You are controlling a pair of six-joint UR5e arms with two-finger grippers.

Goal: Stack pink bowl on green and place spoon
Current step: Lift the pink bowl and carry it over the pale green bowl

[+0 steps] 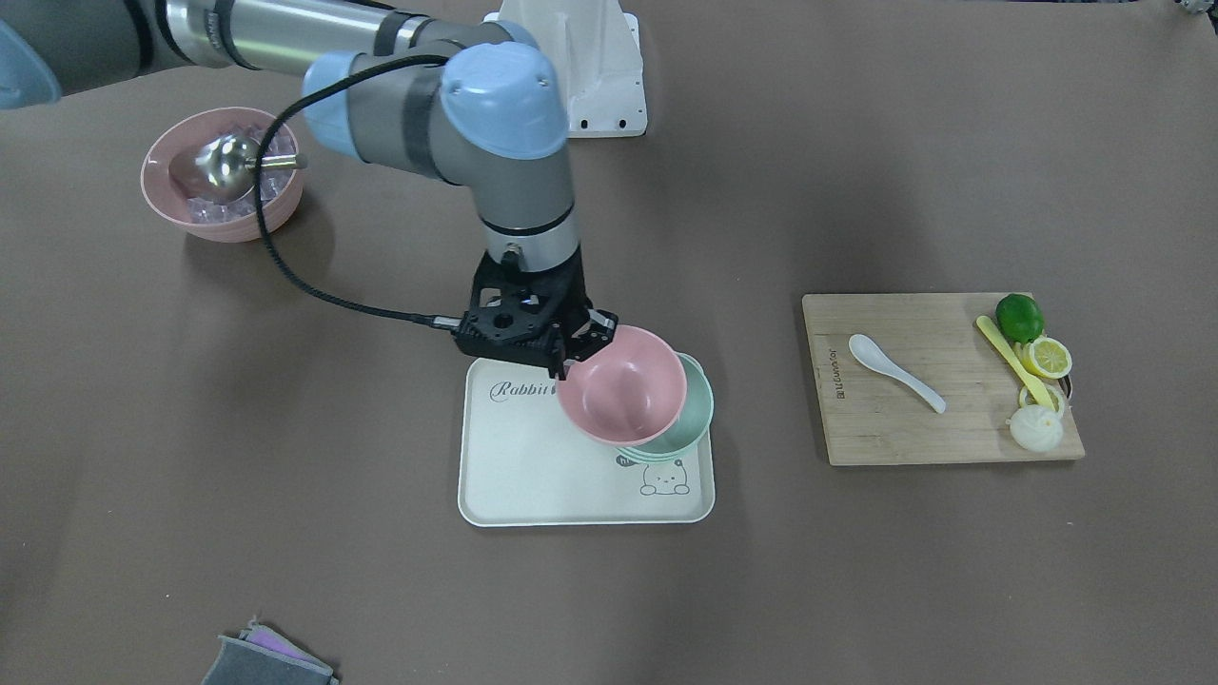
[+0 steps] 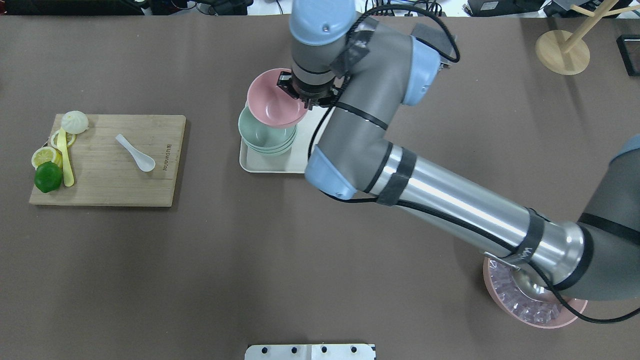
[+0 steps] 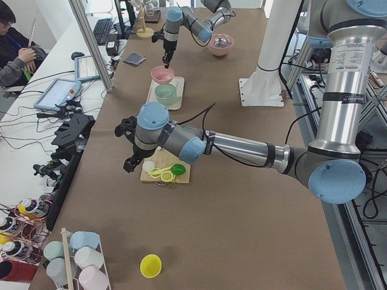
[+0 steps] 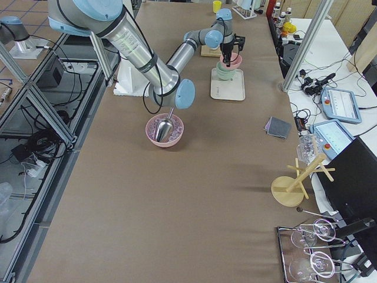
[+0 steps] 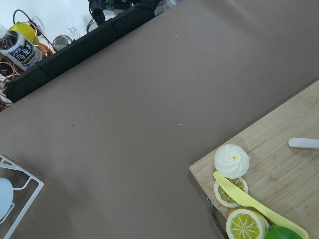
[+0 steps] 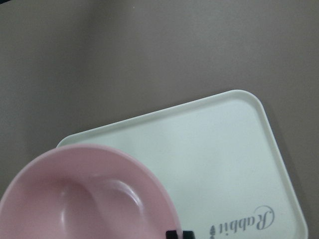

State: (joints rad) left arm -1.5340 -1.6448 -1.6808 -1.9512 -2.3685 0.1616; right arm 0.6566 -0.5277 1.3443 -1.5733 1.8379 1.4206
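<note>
Now right hand (image 1: 583, 349) pinching tilted pink bowl (image 1: 623, 385) rim over green (image 1: 700, 405); spoon (image 1: 894, 371) diagonal, scoop toward tray (image 1: 533, 480)

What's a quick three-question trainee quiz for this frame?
1. True or false: the pink bowl sits level, fully nested in the green bowl.
2. Which gripper grips the pink bowl's rim? A left, B right.
3. Fill in: the spoon lies on the ____.

Key
1. False: it is tilted, held over the green bowl.
2. B: the right gripper is clamped on the rim.
3. cutting board.
</note>
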